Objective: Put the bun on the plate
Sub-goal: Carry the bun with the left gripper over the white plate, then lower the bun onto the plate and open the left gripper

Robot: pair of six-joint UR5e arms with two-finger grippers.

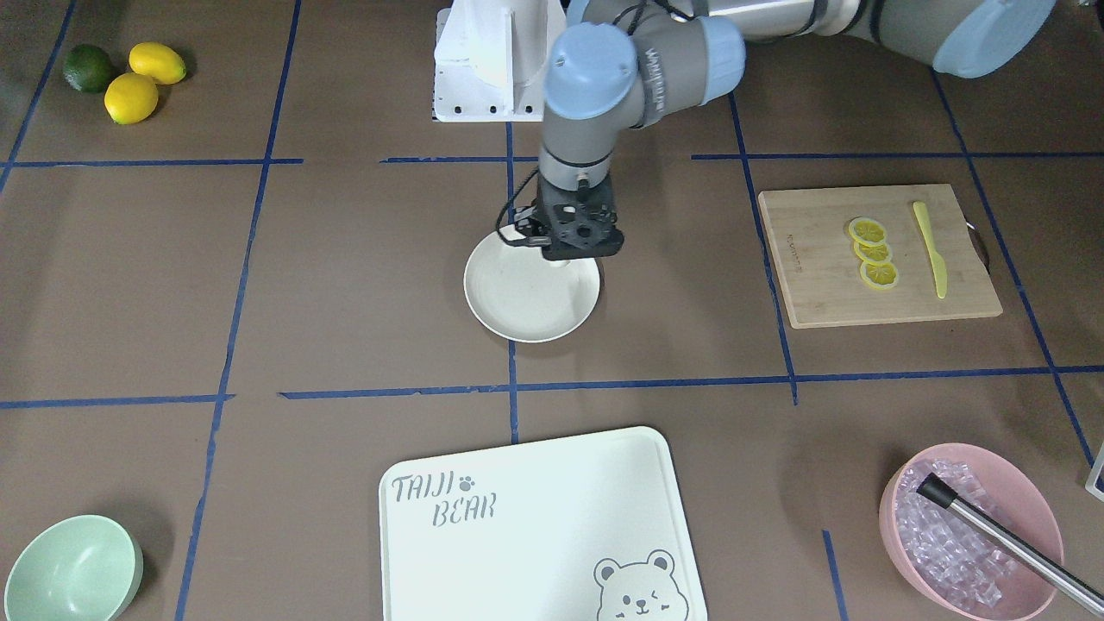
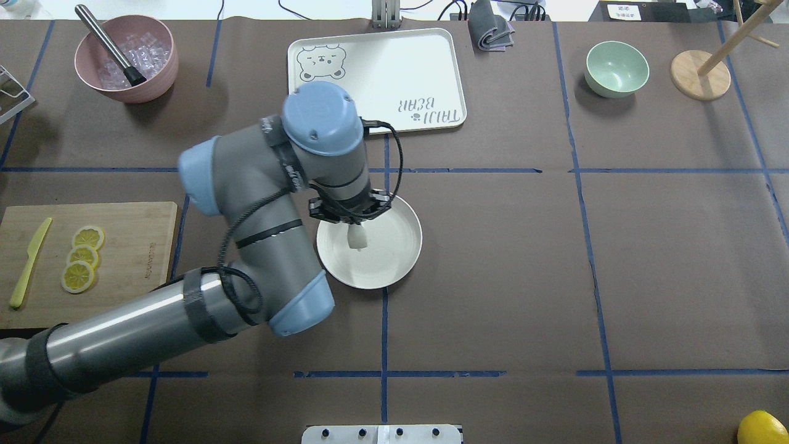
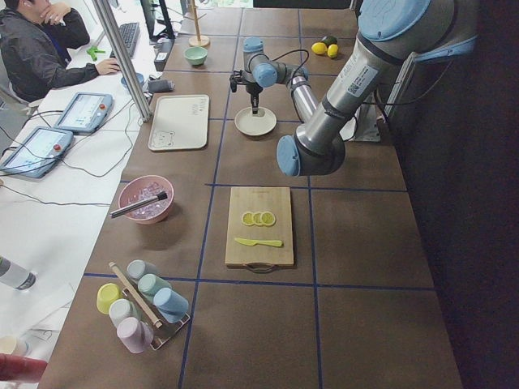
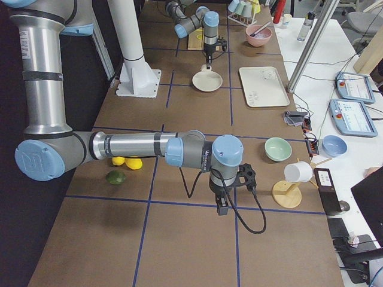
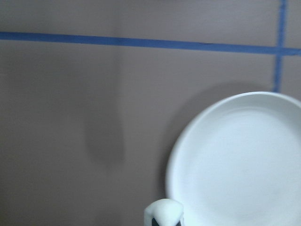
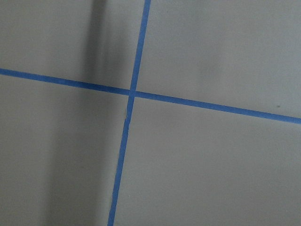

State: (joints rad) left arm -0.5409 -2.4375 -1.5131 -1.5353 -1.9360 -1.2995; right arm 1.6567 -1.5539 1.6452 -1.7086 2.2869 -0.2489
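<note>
The cream-white plate lies at the table's middle, also seen in the front view as the plate. My left gripper hangs over the plate's near-left part, shut on the small white bun, which is held above the plate surface. The left wrist view shows the bun at the bottom edge between dark fingertips, with the plate to its right. My right gripper appears only in the exterior right view, low over bare table, and I cannot tell whether it is open or shut.
A bear-printed white board lies beyond the plate. A wooden cutting board with lemon slices and a yellow knife sits on my left. A pink ice bowl, a mint bowl and whole lemons stand farther off.
</note>
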